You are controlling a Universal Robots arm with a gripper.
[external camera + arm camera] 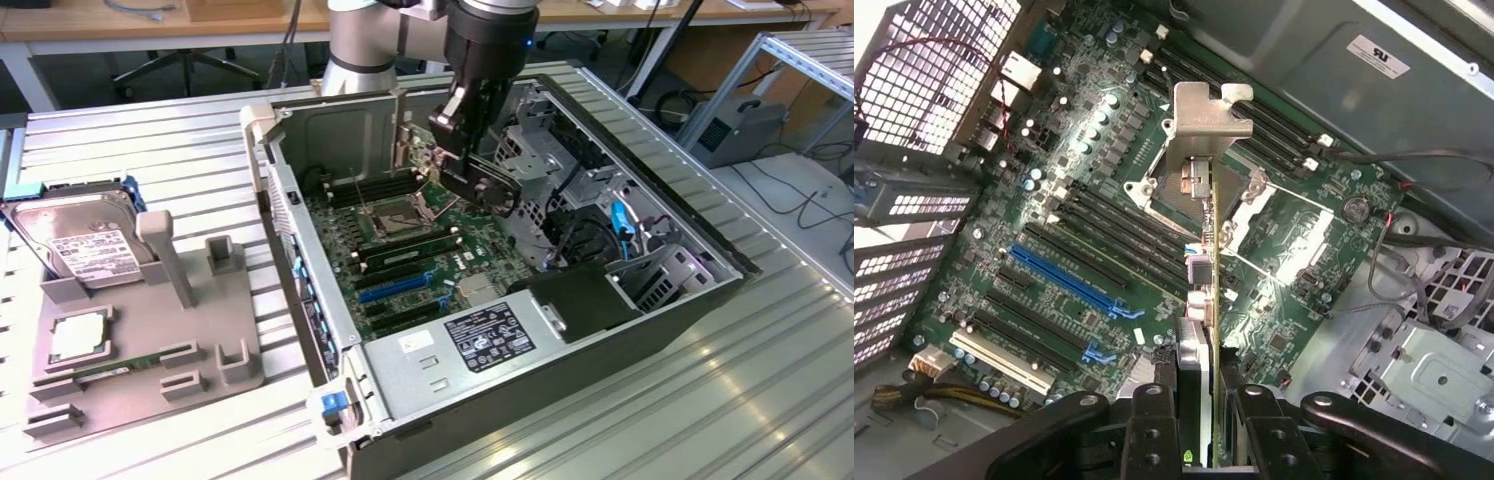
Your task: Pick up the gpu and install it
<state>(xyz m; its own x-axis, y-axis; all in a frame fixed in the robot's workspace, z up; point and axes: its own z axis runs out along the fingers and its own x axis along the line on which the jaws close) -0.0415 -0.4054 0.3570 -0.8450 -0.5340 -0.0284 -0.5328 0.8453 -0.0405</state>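
The gpu (1199,215), a thin dark card seen edge-on with a silvery metal bracket (1204,125) at its far end, hangs above the motherboard (1054,180) inside the open computer case (307,300). My gripper (1202,435) is shut on the card's near end, one black finger (1154,420) on each face. In the exterior view the gripper (467,150) reaches down into the case from above with the dark gpu (489,190) held tilted over the board, near the drive cage. The card is clear of the slots.
A blue expansion slot (1069,280) and black slots lie on the board beside the card. The power supply (487,335) fills the case's near end. On the exterior view's left, a grey fixture (147,400) holds a hard drive (87,245) and a memory stick (127,365).
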